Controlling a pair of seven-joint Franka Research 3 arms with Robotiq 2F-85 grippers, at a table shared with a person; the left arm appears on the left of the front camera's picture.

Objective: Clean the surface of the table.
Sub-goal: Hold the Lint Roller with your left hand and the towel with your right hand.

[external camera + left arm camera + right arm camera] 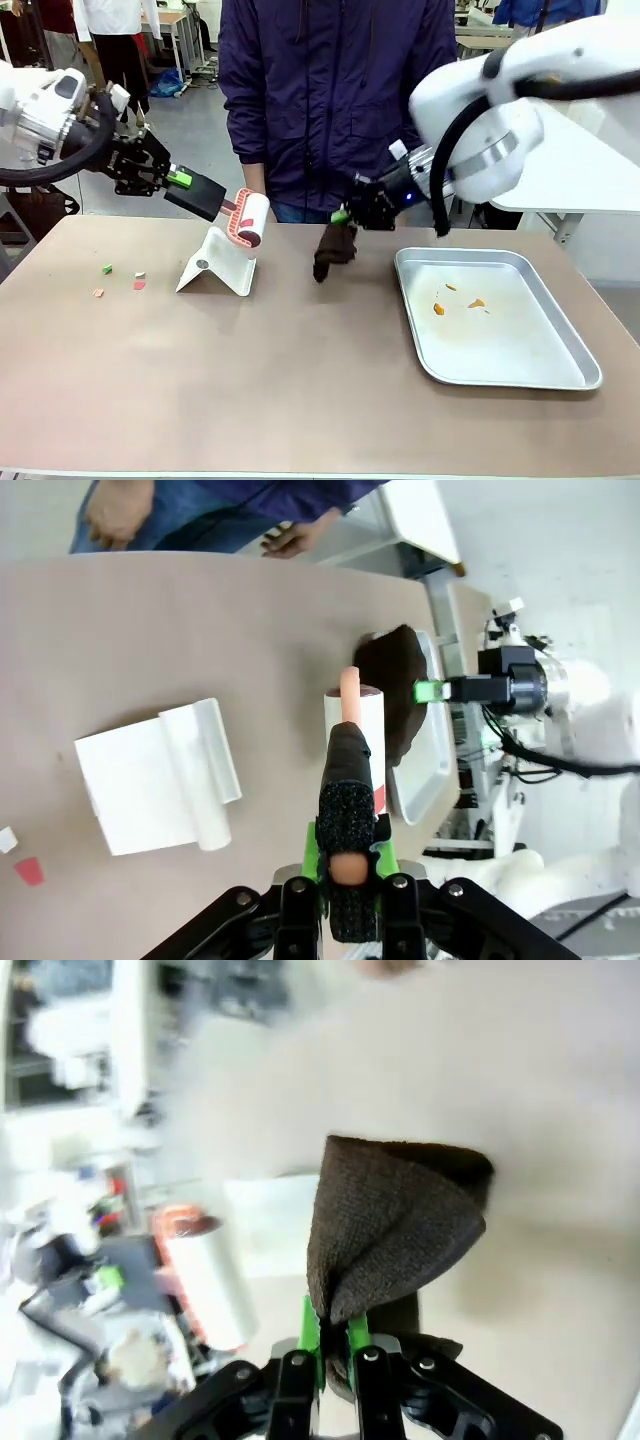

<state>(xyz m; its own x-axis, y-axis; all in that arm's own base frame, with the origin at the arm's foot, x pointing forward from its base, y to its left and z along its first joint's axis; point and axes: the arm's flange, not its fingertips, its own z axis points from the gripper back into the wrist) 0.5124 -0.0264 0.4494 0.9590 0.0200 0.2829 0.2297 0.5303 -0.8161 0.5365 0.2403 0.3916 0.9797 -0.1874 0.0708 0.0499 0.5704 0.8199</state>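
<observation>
Matte tan and rigid-looking, the table [300,400] fills the foreground. I'd say there's nothing to grasp; its smooth top just takes pressing and wiping. The left gripper [178,181] is clamped tight on a lint roller [250,218] by its handle, and the right gripper [343,215] pinches a dark brown cloth [334,252]. Coloured scraps [139,285] lie toward nine o'clock.

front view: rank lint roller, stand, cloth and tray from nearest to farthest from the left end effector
1. lint roller, gripped in the left end effector, sticking out to its right
2. stand, on the table just below it
3. cloth, mid-table, hanging from the right end effector
4. tray, far right of the table
</observation>
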